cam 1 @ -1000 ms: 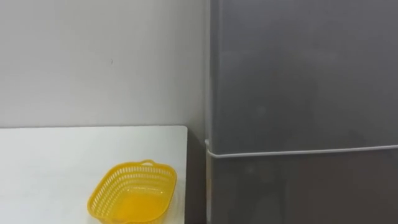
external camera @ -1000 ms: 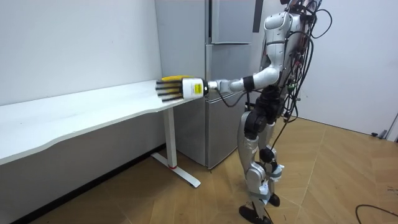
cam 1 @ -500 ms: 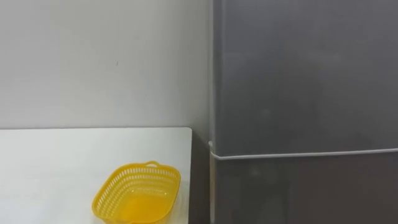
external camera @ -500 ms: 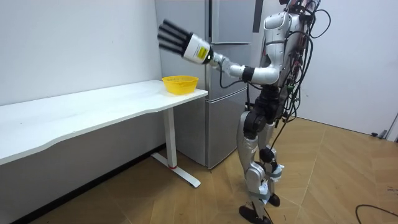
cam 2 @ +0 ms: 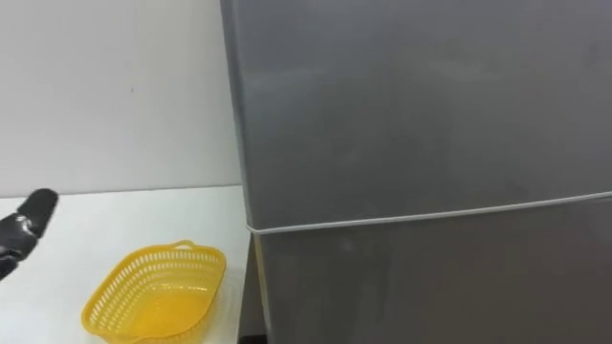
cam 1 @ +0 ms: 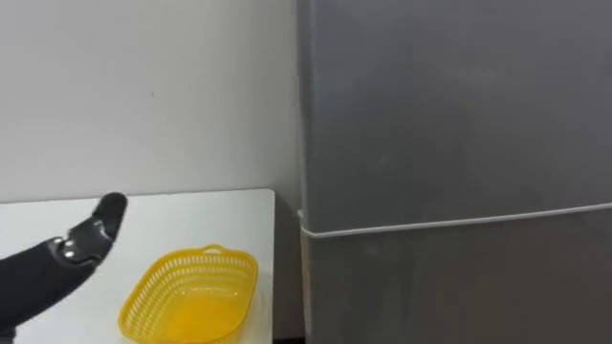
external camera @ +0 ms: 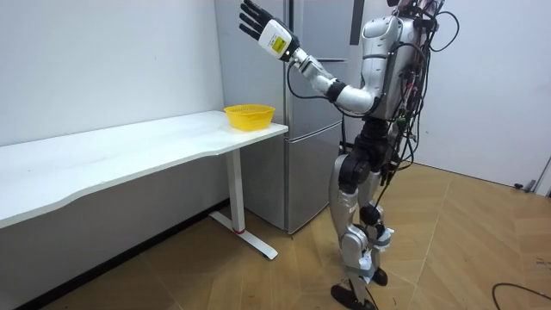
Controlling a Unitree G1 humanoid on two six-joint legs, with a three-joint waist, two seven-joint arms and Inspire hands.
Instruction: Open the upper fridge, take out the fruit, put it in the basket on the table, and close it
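L hand (external camera: 256,19) raised, fingers straight & apart, before shut fridge (cam 1: 449,115); basket (cam 1: 191,296) on table (cam 1: 191,218).

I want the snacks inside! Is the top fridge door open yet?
Shut. The upper fridge door sits flat and flush above the lower door, with just a thin seam between them; nothing inside shows.

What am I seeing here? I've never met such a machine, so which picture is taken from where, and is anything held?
It is a humanoid robot on two legs, with five-fingered hands. The room view comes from a camera standing off in the room; the two eye views come from its head. It stands before a closed grey fridge, beside a white table with a yellow basket at the table's end. Its left hand is up by the upper door, fingers straight, holding nothing.
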